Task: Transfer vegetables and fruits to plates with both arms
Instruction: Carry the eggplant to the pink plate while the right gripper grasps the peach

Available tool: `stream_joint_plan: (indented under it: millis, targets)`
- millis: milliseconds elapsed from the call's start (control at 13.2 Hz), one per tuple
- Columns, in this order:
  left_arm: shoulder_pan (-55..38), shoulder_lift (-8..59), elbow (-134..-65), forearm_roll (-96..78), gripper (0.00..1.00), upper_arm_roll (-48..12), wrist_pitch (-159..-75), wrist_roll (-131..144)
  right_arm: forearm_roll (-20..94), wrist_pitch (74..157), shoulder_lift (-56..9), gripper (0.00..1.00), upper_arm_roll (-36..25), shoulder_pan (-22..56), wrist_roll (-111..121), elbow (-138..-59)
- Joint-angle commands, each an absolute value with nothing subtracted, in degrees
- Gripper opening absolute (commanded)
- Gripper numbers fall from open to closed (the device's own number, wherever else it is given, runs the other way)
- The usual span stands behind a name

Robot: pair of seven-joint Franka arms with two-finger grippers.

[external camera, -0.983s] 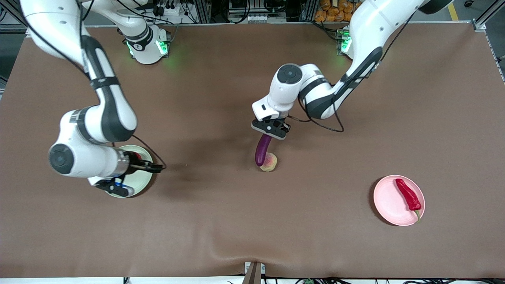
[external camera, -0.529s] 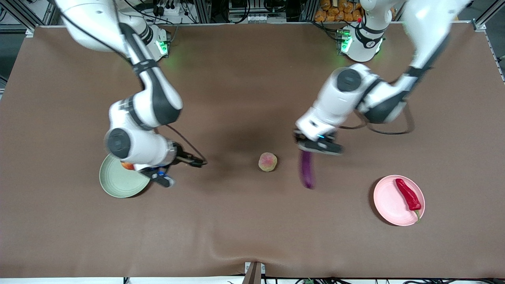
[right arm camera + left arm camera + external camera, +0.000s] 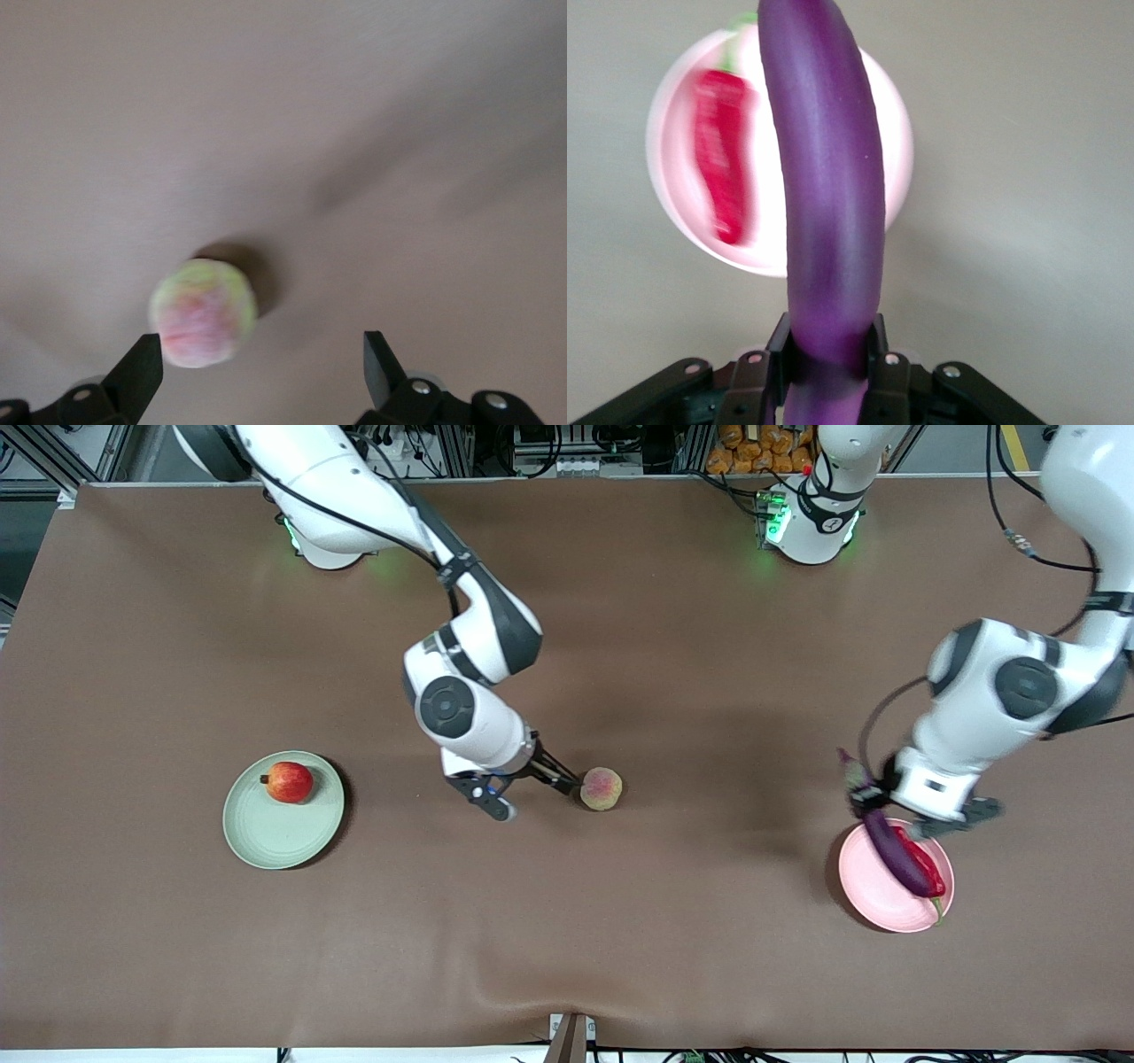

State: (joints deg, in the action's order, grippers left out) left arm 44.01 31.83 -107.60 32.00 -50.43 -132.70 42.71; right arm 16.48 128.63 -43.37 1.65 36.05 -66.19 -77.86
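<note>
Left gripper (image 3: 828, 367) clamps eggplant (image 3: 890, 852) over pink plate (image 3: 866, 886) (right gripper (image 3: 261, 372) agape).

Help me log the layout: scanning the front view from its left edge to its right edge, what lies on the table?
Green plate holding the pomegranate → peach → pink plate holding the chili pepper.

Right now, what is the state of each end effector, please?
Left end effector: closed on the long glossy purple eggplant, over the pale pink plate.
Right end effector: open, empty, over the fuzzy yellowish-pink peach.
</note>
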Motion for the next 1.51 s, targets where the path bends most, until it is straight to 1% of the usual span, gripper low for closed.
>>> stream_joint_plan:
  millis: [0, 151, 227, 378, 605, 681, 756, 832, 908, 983, 1059, 1134, 1286, 1437]
  targets:
    - [40.9, 39.2, -100.6, 31.6, 0.00, -49.6, -131.4, 44.2, 17.0, 130.7, -50.6, 1.00, 0.9, 38.9, -69.8, -70.2]
    - [37.2, 39.8, -98.9, 32.8, 0.00, -44.9, -131.2, 43.8, 17.0, 132.3, -53.7, 1.00, 0.9, 40.0, -70.4, -67.9]
    - [34.7, 39.7, -97.6, 33.1, 0.00, -42.6, -131.2, 43.4, 17.0, 135.1, -54.6, 1.00, 0.9, 40.3, -70.7, -67.9]
    - [32.3, 40.4, -96.2, 33.0, 0.00, -41.5, -131.2, 43.3, 17.1, 140.9, -57.2, 1.00, 0.9, 41.4, -73.3, -67.3]
    - [31.6, 41.7, -95.6, 32.8, 0.00, -38.9, -131.3, 40.4, 16.6, 141.5, -58.3, 1.00, 0.6, 43.4, -73.7, -67.2]
    - [31.9, 42.2, -95.6, 32.2, 0.00, -38.8, -131.2, 39.6, 16.2, 141.4, -58.3, 0.62, 0.5, 43.5, -73.7, -67.4]
    - [32.3, 42.9, -95.6, 32.1, 0.00, -38.8, -131.3, 39.5, 16.1, 141.1, -58.2, 0.12, 0.4, 43.3, -75.0, -67.4]
    - [32.3, 43.2, -95.5, 32.1, 0.05, -38.8, -131.3, 39.5, 14.7, 140.3, -57.7, 0.00, -0.5, 43.2, -74.7, -67.4]
    - [32.3, 43.3, -95.4, 32.1, 0.13, -38.8, -131.3, 39.5, 13.8, 137.1, -57.0, 0.00, -0.6, 42.3, -74.5, -67.2]
    - [32.2, 43.2, -95.3, 31.9, 0.26, -38.8, -131.3, 39.5, 13.8, 132.2, -55.9, 0.00, -0.5, 40.8, -74.4, -66.9]
    - [31.7, 43.0, -95.3, 32.1, 0.58, -38.8, -131.3, 39.2, 13.8, 127.1, -54.2, 0.00, -0.4, 38.8, -74.3, -66.1]
    - [31.7, 42.9, -95.5, 32.4, 1.00, -38.9, -131.5, 38.4, 13.7, 122.0, -52.5, 0.00, -0.6, 36.8, -73.0, -65.9]
    - [32.3, 42.2, -95.7, 32.8, 1.00, -38.9, -131.4, 34.5, 13.8, 113.2, -49.8, 0.00, -0.4, 30.0, -63.6, -65.9]
    - [33.2, 38.5, -96.1, 32.7, 1.00, -39.3, -130.4, 28.1, 13.8, 106.2, -47.9, 0.00, -0.4, 23.1, -52.4, -65.9]
